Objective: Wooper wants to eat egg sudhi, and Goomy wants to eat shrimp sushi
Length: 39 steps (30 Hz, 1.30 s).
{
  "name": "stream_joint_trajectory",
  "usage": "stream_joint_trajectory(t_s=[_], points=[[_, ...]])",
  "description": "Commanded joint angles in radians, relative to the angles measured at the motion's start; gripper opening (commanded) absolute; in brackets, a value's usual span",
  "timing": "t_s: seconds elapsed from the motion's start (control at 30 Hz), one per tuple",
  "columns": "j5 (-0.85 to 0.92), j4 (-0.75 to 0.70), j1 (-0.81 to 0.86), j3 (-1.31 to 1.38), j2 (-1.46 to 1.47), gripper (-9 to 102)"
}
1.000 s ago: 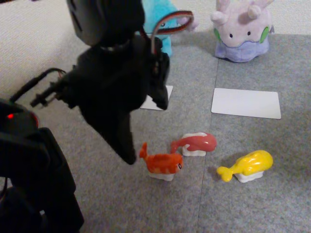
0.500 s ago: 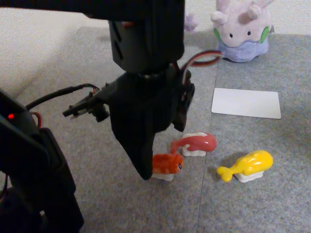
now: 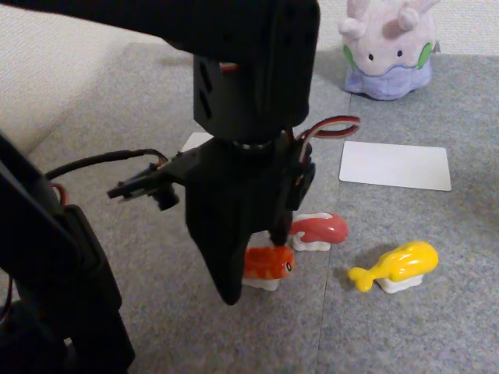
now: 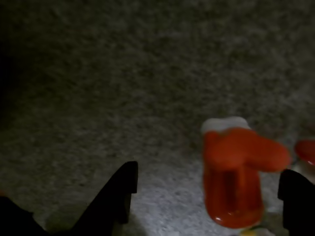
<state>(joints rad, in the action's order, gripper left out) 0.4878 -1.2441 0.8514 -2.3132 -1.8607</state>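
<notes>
The orange-red shrimp sushi (image 3: pixel 270 262) lies on the grey mat, and my black gripper (image 3: pixel 254 267) stands open right over it, one finger on each side. The wrist view has the shrimp sushi (image 4: pixel 235 179) between the two dark fingers (image 4: pixel 119 195), nearer the right one, with my gripper (image 4: pixel 210 179) not touching it. To the right in the fixed view lies the yellow egg sudhi (image 3: pixel 398 266). Goomy (image 3: pixel 387 47), the lilac plush, sits at the back right. Wooper is hidden behind the arm.
A smooth pink-red sushi piece (image 3: pixel 320 229) lies just behind the shrimp sushi. A white card (image 3: pixel 395 165) lies in front of Goomy, and another card's corner (image 3: pixel 195 141) shows left of the arm. The arm's base (image 3: pixel 54 296) fills the lower left.
The arm has swung right and come down, so the gripper now straddles the shrimp sushi. It now covers the blue plush that showed a second ago.
</notes>
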Motion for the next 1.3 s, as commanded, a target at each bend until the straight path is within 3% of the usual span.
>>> stream_joint_trajectory(t_s=[0.0, 0.63, 0.83, 1.27], points=[[-0.02, 0.038, -0.006, 0.021, 0.015, 33], [-0.026, 0.109, -0.021, 0.02, 0.104, 33], [-0.107, 0.103, -0.083, 0.018, 0.104, 21], [-0.118, 0.104, -0.098, 0.018, 0.104, 15]])
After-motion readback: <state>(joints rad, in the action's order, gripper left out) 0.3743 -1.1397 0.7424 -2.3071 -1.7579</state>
